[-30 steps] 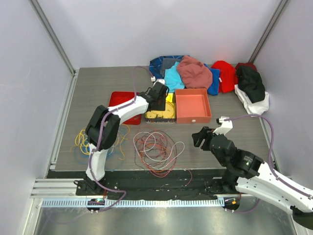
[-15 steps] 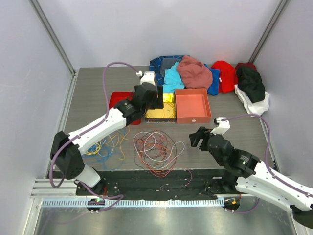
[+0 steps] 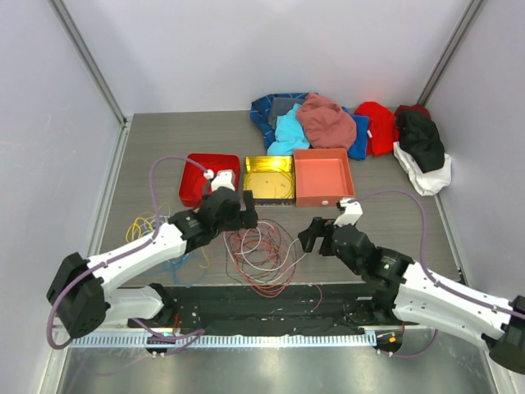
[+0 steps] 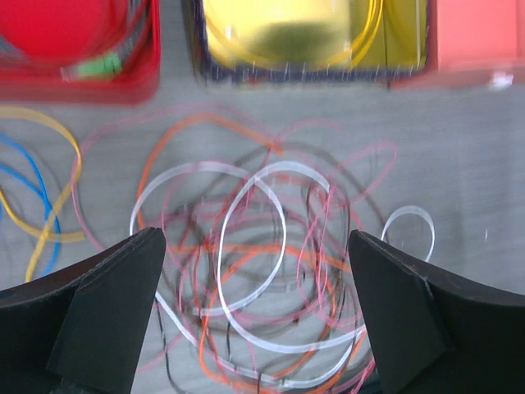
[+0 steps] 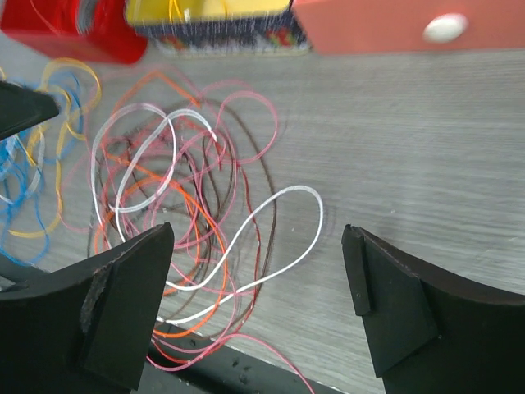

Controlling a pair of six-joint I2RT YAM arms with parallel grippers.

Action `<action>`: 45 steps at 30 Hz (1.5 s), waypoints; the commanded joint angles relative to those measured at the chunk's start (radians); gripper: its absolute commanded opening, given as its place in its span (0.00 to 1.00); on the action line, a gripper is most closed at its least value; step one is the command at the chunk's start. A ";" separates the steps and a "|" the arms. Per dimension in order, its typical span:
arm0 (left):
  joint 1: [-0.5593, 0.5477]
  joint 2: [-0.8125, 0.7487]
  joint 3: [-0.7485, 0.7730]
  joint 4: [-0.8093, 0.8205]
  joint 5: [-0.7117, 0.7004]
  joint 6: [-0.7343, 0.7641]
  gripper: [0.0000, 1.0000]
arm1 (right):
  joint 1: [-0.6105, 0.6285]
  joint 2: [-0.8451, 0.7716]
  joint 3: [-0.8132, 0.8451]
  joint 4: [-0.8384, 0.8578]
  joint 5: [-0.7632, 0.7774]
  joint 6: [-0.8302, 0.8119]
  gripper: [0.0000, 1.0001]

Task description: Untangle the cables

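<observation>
step: lining up for next grab, nothing held now | cables [image 3: 261, 250] tangled mid-frame, just below yellow tray [image 3: 271, 174] | L gripper [image 3: 244, 215] spread wide, empty, over pile's top edge | R gripper [image 3: 310, 238] same, at pile's right | next prob: drop down, pinch 1 loop each, pull apart slow

Your top view looked down from behind. Both wrist views peered closely between their fingers [image 4: 107, 312] at shared cables [image 4: 254, 263].

Grey wood-grain table [image 3: 164, 139] (pale walls [image 3: 246, 49])
</observation>
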 commanded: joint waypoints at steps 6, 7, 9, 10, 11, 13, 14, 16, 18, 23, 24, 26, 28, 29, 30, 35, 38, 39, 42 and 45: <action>-0.016 -0.178 -0.141 0.062 0.120 -0.055 1.00 | 0.013 0.340 0.063 0.165 -0.248 -0.062 0.85; -0.017 -0.184 -0.157 0.062 0.117 -0.061 1.00 | 0.017 0.358 0.065 0.171 -0.243 -0.056 0.84; -0.017 -0.214 -0.175 0.062 0.109 -0.075 1.00 | 0.022 0.394 0.060 0.203 -0.235 -0.052 0.83; -0.017 -0.224 -0.192 0.062 0.106 -0.078 0.99 | 0.024 0.406 0.060 0.215 -0.235 -0.052 0.83; -0.019 -0.237 -0.200 0.062 0.105 -0.078 0.99 | 0.024 0.417 0.065 0.229 -0.232 -0.052 0.82; -0.017 -0.277 -0.210 0.045 0.082 -0.078 0.98 | 0.024 0.456 0.080 0.231 -0.216 -0.052 0.81; -0.017 -0.290 -0.214 0.036 0.073 -0.075 0.98 | 0.024 0.467 0.092 0.229 -0.213 -0.055 0.80; -0.017 -0.333 -0.208 -0.007 0.031 -0.067 0.98 | 0.022 0.490 0.103 0.228 -0.207 -0.055 0.79; -0.017 -0.362 -0.203 -0.030 0.005 -0.063 0.98 | 0.025 0.493 0.112 0.234 -0.203 -0.056 0.78; -0.017 -0.441 -0.204 -0.136 -0.117 -0.104 0.98 | 0.031 0.503 0.145 0.254 -0.212 -0.078 0.77; -0.017 -0.448 -0.204 -0.160 -0.139 -0.122 0.98 | 0.037 0.509 0.152 0.254 -0.212 -0.084 0.77; -0.013 -0.460 -0.201 -0.260 -0.215 -0.197 0.98 | 0.051 0.529 0.178 0.251 -0.212 -0.101 0.77; -0.002 -0.463 -0.200 -0.318 -0.245 -0.231 0.99 | 0.065 0.549 0.191 0.258 -0.213 -0.108 0.76; 0.012 -0.466 -0.198 -0.379 -0.277 -0.282 0.99 | 0.074 0.553 0.200 0.263 -0.213 -0.113 0.76; 0.022 -0.471 -0.198 -0.400 -0.288 -0.294 0.99 | 0.079 0.558 0.203 0.267 -0.212 -0.116 0.76; 0.137 -0.475 -0.206 -0.409 -0.288 -0.298 0.97 | 0.083 0.575 0.203 0.278 -0.219 -0.124 0.76; 0.200 -0.414 -0.212 -0.317 -0.242 -0.253 0.94 | 0.083 0.563 0.191 0.317 -0.221 -0.128 0.76; 0.211 -0.346 -0.209 -0.273 -0.216 -0.241 0.91 | 0.085 0.558 0.189 0.315 -0.223 -0.128 0.76; 0.246 -0.208 -0.197 -0.221 -0.167 -0.236 0.83 | 0.083 0.518 0.180 0.301 -0.213 -0.127 0.76; 0.253 -0.121 -0.201 -0.167 -0.110 -0.244 0.77 | 0.085 0.457 0.163 0.265 -0.201 -0.121 0.76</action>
